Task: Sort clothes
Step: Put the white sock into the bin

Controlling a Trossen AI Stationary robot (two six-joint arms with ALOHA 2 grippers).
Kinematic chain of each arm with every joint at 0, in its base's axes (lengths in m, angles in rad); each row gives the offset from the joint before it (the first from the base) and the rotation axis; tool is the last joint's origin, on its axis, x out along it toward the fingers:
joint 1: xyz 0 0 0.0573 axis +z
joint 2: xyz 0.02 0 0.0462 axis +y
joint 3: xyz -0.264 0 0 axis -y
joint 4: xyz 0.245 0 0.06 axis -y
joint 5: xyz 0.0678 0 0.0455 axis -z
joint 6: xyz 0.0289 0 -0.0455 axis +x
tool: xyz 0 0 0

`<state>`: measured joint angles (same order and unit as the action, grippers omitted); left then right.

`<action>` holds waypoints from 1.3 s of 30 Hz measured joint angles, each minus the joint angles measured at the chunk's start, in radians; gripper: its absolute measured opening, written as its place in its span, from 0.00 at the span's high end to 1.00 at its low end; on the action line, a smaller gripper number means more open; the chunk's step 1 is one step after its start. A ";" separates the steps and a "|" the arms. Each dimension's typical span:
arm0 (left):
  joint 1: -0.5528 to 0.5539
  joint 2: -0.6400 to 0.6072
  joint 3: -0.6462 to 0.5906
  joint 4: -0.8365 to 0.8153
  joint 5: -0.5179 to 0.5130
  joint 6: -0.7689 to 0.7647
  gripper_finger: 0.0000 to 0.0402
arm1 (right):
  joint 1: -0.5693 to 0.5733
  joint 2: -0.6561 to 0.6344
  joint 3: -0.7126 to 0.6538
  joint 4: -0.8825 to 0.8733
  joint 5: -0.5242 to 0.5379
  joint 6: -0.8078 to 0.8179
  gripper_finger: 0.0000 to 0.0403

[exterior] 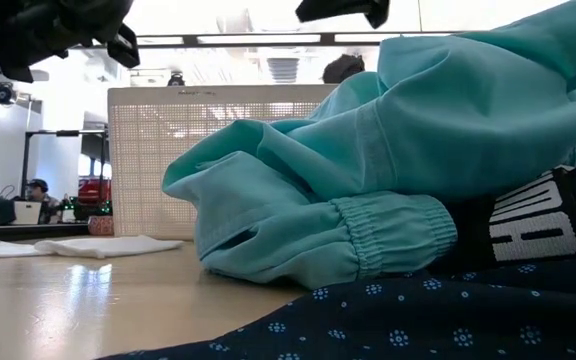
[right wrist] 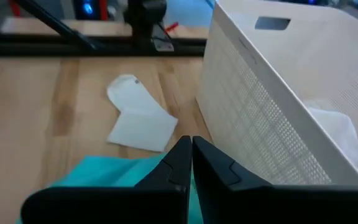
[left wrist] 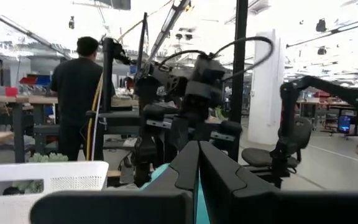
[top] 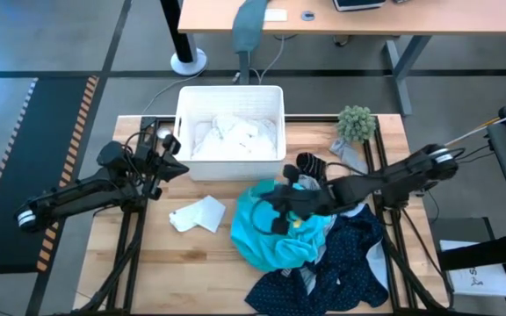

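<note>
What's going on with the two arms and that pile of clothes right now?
Right gripper shut, over teal garment; no grip visible. Left gripper shut, idle beside white basket. White cloth loose on table. Nothing blocking.

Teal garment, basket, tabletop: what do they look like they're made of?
Teal garment: smooth thin woven fabric, likely nylon or polyester; it drapes in folds and has a gathered elastic cuff. Basket: white rigid plastic, probably moulded; fine ribbed grid walls with a cut handle slot. Tabletop: light wood planks with visible grain, smooth, likely sealed.

Two dark jointed arms [top: 86, 191] with black cables
</note>
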<state>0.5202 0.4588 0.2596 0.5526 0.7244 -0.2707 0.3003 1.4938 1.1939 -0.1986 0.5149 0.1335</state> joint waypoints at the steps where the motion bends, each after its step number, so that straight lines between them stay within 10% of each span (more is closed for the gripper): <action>1: 0.000 0.001 0.010 -0.013 0.001 0.000 1.00 | 0.004 -0.024 -0.037 0.036 0.000 0.000 1.00; 23: -0.131 0.105 0.543 -1.046 -0.139 0.410 1.00 | 0.041 -0.343 -0.464 0.239 0.001 -0.013 1.00; 39: -0.528 0.336 0.604 -1.290 -0.469 0.325 1.00 | 0.051 -0.328 -0.466 0.242 0.002 -0.049 1.00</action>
<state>-0.0080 0.7950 0.8635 -0.7372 0.2557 0.0548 0.3515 1.1656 0.7280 0.0437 0.5173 0.0843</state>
